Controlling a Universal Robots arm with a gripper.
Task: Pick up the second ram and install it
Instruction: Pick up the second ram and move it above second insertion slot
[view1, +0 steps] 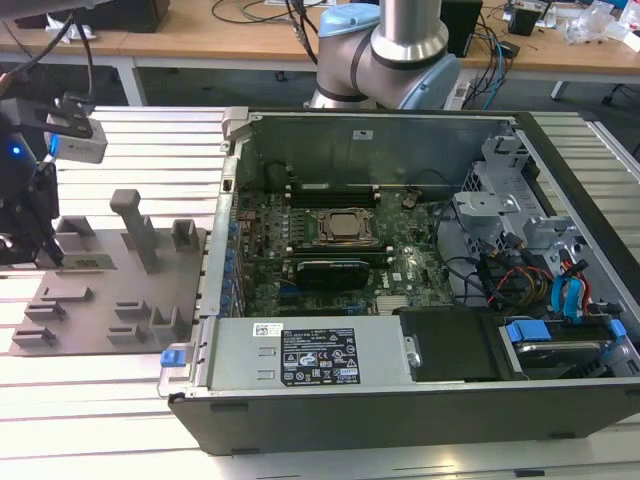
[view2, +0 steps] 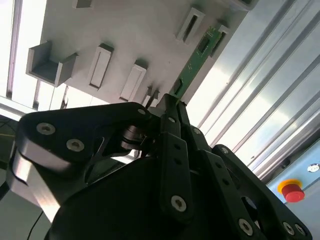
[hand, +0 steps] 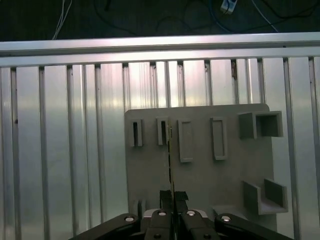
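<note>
the second ram (view2: 196, 61) is pinched edge-on in the closed end effector (view2: 170, 102), over the grey fixture plate (hand: 210, 180), at the exterior view's left of the open computer case (view1: 400, 420).

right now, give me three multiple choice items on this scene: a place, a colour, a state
1. Where is the gripper?
A) inside the computer case
B) over the grey fixture plate
C) above the power supply

2. What colour is the second ram?
A) green
B) blue
C) red

3. What is the gripper's state?
A) wide open
B) shut on the second ram
C) shut on nothing

Key: 1 B, the plate lies beneath it in both wrist views; 2 A, its board shows green in the second wrist view; 3 B, it pinches the stick's end.
</note>
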